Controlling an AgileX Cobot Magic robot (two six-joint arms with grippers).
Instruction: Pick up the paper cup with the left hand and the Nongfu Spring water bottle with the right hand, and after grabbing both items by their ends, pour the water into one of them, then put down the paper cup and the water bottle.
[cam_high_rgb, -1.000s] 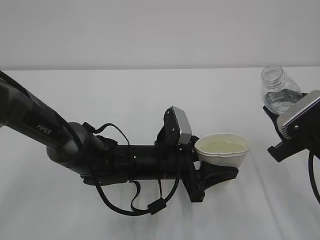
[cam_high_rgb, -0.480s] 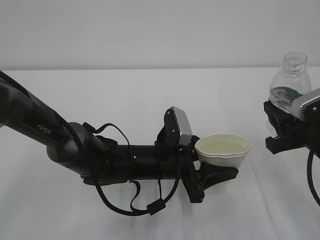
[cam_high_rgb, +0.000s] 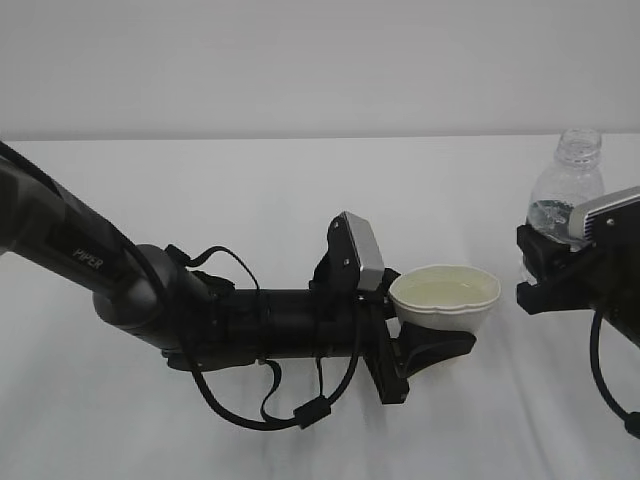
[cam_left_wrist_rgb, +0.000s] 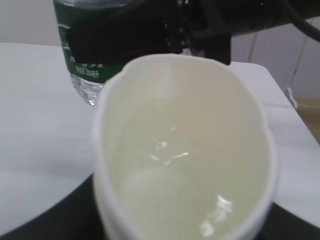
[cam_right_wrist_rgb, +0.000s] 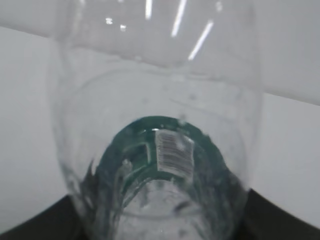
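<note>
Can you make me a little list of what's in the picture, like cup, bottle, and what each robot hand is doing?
cup: paper cup, water inside, rim squashed oval
bottle: Nongfu Spring water bottle, upright, no cap
left hand: holding the cup
right hand: holding the bottle around its label
table: white

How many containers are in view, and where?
2: the paper cup, holding liquid, in the left gripper at centre; the uncapped water bottle, upright in the right gripper at right.
</note>
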